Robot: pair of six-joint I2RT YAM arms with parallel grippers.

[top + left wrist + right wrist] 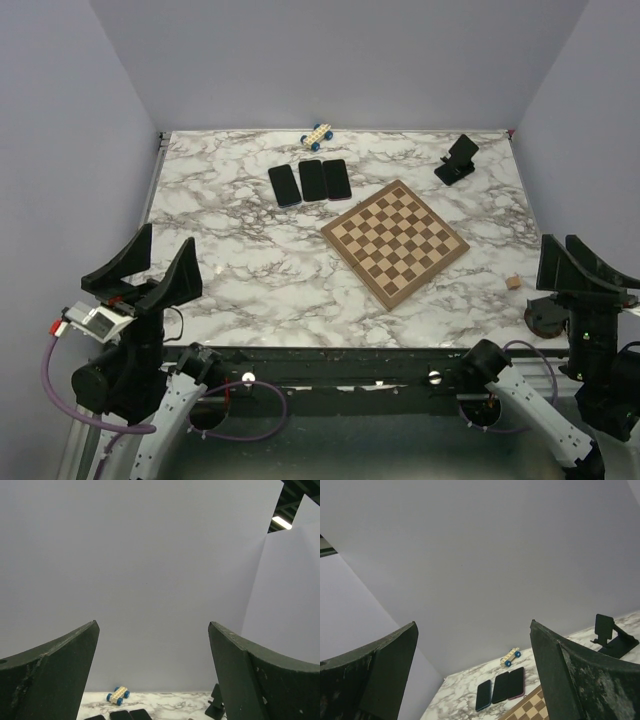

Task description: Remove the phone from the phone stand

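a marble-topped table (230, 260) seen from above: the phone stand (457, 160) sits at the far right corner, its tilted back plate bare and its flat base on the marble. its long axis runs on a diagonal from near-left to far-right; which way the plate faces is too small to tell. three black phones (311, 181) lie flat side by side at the far centre, well apart from the stand, their long sides running near to far with a slight lean to the left. a toy car (318, 137) with blue wheels stands just beyond them. a chessboard (395, 242) lies turned corner-on in the middle, between the phones and the near right edge, and a small wooden cube (514, 283) rests near its right corner. the left gripper (167, 240) hangs at the near left corner, jaws spread wide and holding nothing; the right gripper (565, 250) hangs off the near right edge, jaws likewise wide apart and bare.
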